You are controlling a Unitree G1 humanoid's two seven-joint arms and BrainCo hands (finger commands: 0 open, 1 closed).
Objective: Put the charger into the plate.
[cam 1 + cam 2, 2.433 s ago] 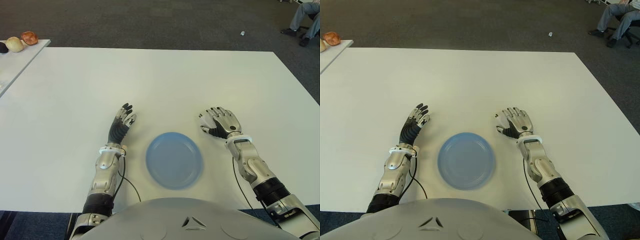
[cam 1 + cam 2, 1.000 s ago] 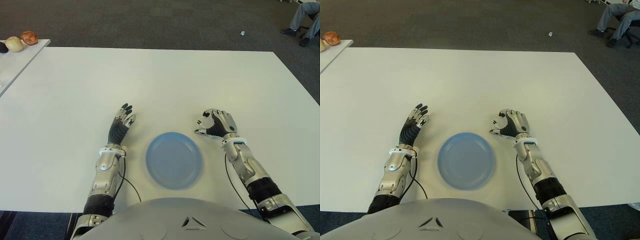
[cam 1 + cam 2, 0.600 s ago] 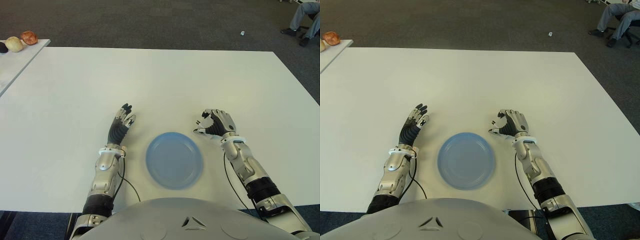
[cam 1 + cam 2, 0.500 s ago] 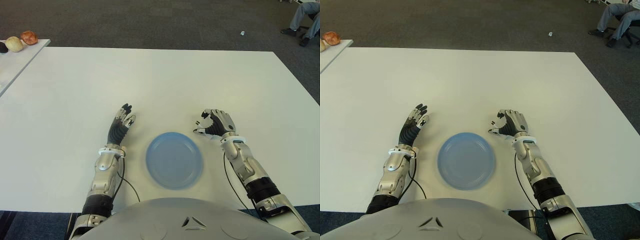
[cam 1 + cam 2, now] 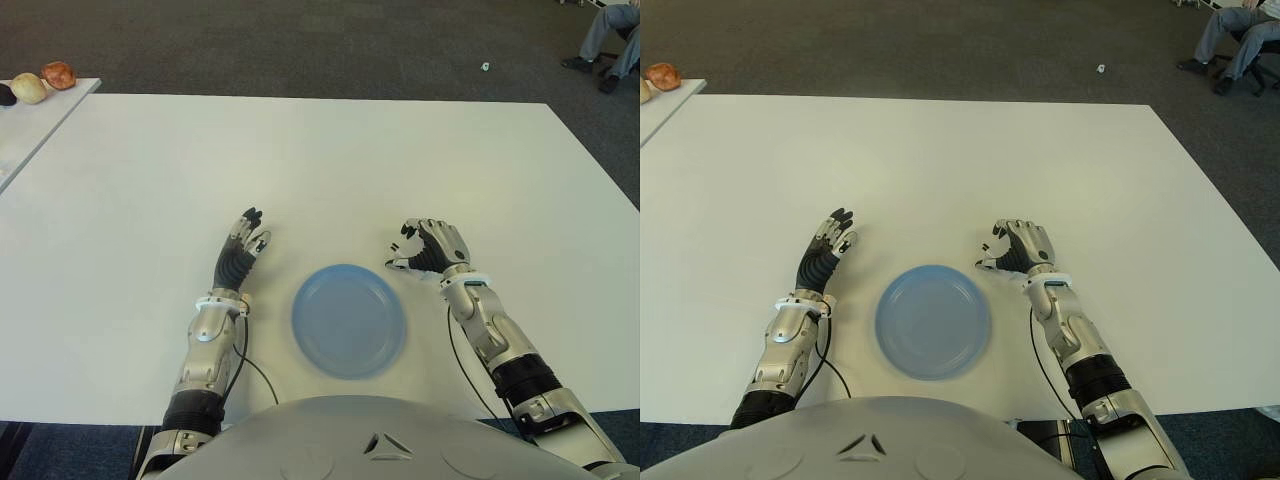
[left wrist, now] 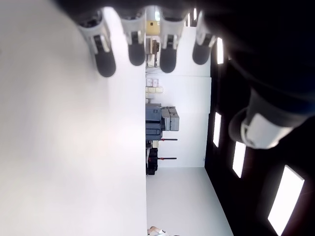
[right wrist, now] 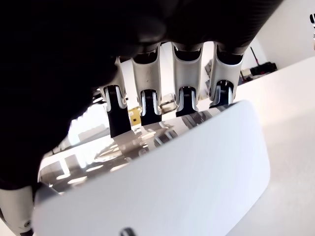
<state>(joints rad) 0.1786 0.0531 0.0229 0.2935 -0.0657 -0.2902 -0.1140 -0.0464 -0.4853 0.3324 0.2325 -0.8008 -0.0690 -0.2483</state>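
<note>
Fingers point(image 7: 149, 101) of right hand point(image 5: 428, 247) clamped on white charger point(image 7: 162, 182), right of blue plate point(image 5: 349, 319); we note left hand point(image 5: 243, 250) spread, empty, left of plate.

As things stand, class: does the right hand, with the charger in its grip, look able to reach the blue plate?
Probably yes: the right hand, gripping the white charger, sits beside the plate rim, nothing between.

— What do we see of our own body?

— Silver-grey forearms, each with a white band at the wrist and a black sleeve near the elbow. Our left hand point(image 5: 243, 247) has dark ribbed fingers with black tips; our right hand point(image 5: 432, 247) has silver knuckle plates over black joints.

— Cables?

— A thin black one trails from each forearm. Nearest us, a grey torso shell point(image 5: 380, 440) bears a small triangular mark.
</note>
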